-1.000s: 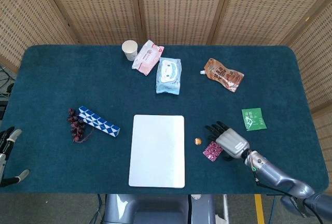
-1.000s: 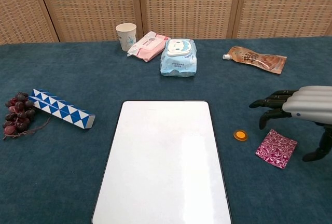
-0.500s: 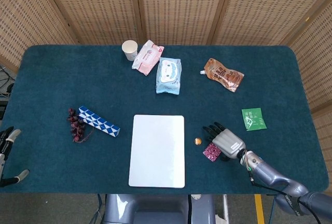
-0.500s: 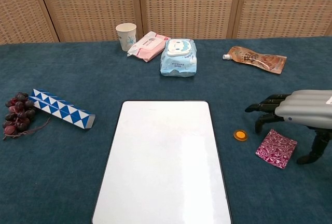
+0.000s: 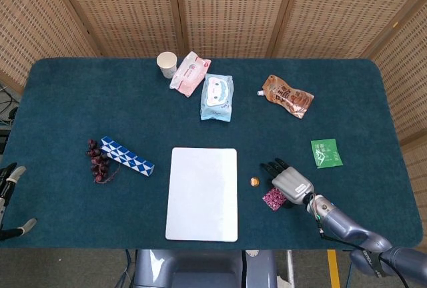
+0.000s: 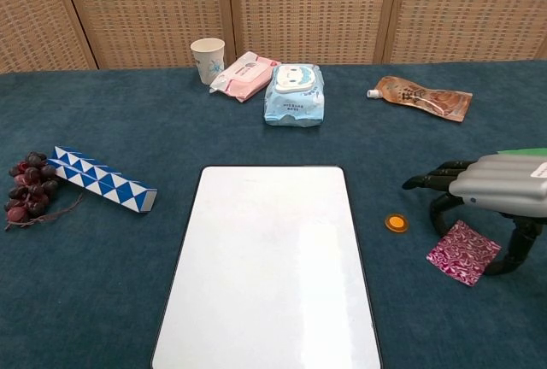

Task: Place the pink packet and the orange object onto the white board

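Note:
The pink patterned packet point(image 5: 272, 198) point(image 6: 464, 252) lies flat on the blue cloth, right of the white board point(image 5: 202, 193) point(image 6: 269, 266). My right hand point(image 5: 290, 183) point(image 6: 496, 185) hangs just over it, fingers arched down on the packet's left side and thumb planted on its right. The packet sits between them, and no grip on it shows. The small orange disc point(image 5: 254, 181) point(image 6: 395, 223) rests between the board and the hand's fingertips, untouched. My left hand point(image 5: 10, 201) shows only at the far left edge of the head view, fingers apart and empty.
A blue-and-white snake puzzle point(image 5: 127, 156) and dark grapes point(image 5: 99, 160) lie left of the board. At the back are a paper cup point(image 5: 167, 64), a pink wipes pack point(image 5: 189, 73), a blue wipes pack point(image 5: 217, 97) and a brown pouch point(image 5: 287, 96). A green sachet point(image 5: 326, 153) lies behind the right hand.
My right hand has moved left and lowered over the pink packet, its fingers curling down around it. The packet has shifted slightly. The left hand has stayed put.

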`<action>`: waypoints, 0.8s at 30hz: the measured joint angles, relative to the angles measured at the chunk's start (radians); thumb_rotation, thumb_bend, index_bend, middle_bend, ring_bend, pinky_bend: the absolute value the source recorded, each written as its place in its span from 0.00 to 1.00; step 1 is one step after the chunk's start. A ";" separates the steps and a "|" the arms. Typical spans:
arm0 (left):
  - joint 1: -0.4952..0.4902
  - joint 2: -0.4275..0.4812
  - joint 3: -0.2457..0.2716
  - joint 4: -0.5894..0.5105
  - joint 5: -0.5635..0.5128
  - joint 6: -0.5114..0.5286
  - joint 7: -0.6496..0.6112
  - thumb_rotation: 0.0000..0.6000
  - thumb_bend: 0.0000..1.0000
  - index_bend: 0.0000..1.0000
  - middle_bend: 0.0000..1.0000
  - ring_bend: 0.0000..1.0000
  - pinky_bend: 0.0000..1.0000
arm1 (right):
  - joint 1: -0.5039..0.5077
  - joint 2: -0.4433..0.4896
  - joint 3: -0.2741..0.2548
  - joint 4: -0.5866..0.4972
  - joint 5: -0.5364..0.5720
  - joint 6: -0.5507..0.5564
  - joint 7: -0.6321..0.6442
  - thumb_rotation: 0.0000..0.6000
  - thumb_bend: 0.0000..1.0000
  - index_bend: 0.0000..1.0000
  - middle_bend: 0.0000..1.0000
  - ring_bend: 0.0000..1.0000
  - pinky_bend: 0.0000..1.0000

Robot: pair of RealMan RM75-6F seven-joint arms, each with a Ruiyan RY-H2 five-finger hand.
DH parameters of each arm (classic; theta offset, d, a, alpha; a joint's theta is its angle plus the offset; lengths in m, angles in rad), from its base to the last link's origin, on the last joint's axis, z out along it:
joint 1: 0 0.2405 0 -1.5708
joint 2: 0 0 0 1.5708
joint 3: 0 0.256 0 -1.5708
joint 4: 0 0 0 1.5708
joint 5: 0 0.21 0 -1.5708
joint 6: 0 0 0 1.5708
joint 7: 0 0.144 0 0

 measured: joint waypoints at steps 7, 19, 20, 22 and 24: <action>0.001 0.002 0.001 -0.001 0.003 0.004 -0.002 1.00 0.00 0.00 0.00 0.00 0.00 | -0.001 0.020 -0.001 -0.027 -0.007 0.033 0.033 1.00 0.26 0.52 0.00 0.00 0.00; 0.004 0.013 0.003 -0.002 0.008 0.008 -0.024 1.00 0.00 0.00 0.00 0.00 0.00 | 0.023 0.124 0.036 -0.190 -0.002 0.071 0.065 1.00 0.31 0.52 0.00 0.00 0.00; 0.004 0.013 0.003 -0.002 0.007 0.009 -0.027 1.00 0.00 0.00 0.00 0.00 0.00 | 0.028 0.129 0.040 -0.204 0.001 0.069 0.062 1.00 0.31 0.52 0.00 0.00 0.00; 0.004 0.016 0.002 -0.002 0.008 0.010 -0.036 1.00 0.00 0.00 0.00 0.00 0.00 | 0.040 0.139 0.052 -0.237 0.010 0.061 0.049 1.00 0.31 0.52 0.00 0.00 0.00; 0.004 0.020 0.003 -0.001 0.010 0.010 -0.045 1.00 0.00 0.00 0.00 0.00 0.00 | 0.055 0.145 0.066 -0.277 0.024 0.046 0.022 1.00 0.31 0.52 0.00 0.00 0.00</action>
